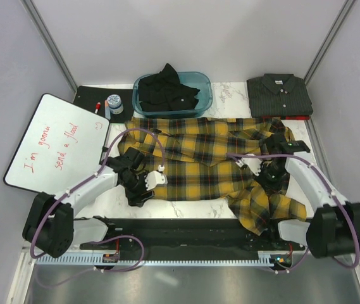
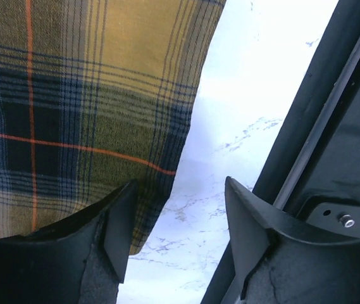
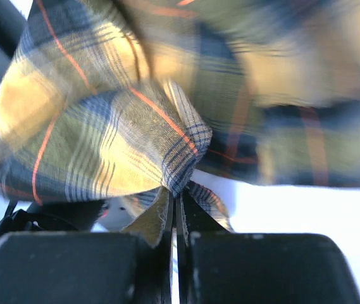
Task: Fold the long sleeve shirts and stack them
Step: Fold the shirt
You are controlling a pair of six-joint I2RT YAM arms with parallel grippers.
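The plaid shirt (image 1: 198, 161) lies spread across the middle of the table (image 1: 186, 206). It is woven in yellow-and-black checks crossed by thin red lines and is rumpled into soft ridges. Its 4 o'clock corner is bunched toward the near edge. Both arms cover parts of it, so its collar and full outline are hard to make out.

The right gripper (image 3: 174, 206) is clamped on this cloth. In the right wrist view a peaked pleat of plaid is squeezed between the closed black fingers, and the fabric beyond it is blurred.

The left gripper (image 2: 180, 183) stands with its jaws apart at the shirt's 8 o'clock hem. One finger (image 2: 119, 221) overlaps the cloth edge and the other is over bare tabletop. The cloth's edge and marble show in the gap, and I cannot tell whether the near finger touches the cloth.

At 1 o'clock the charcoal shirt (image 1: 279, 95) is folded into a neat rectangle, collar at the far side, with pale buttons down its finely striped front.

At 12 o'clock the black shirt (image 1: 166, 92) is heaped in a translucent blue-green tub (image 1: 208, 88), its shape lost in dark folds.

The tabletop is white with grey marble veining. At 9 o'clock a glossy whiteboard (image 1: 56, 142) with rounded corners lies askew, carrying red handwriting. At 11 o'clock are a small round jar (image 1: 114, 103) and a marker (image 1: 97, 106). A black rail (image 1: 186, 231) runs along the 6 o'clock edge.
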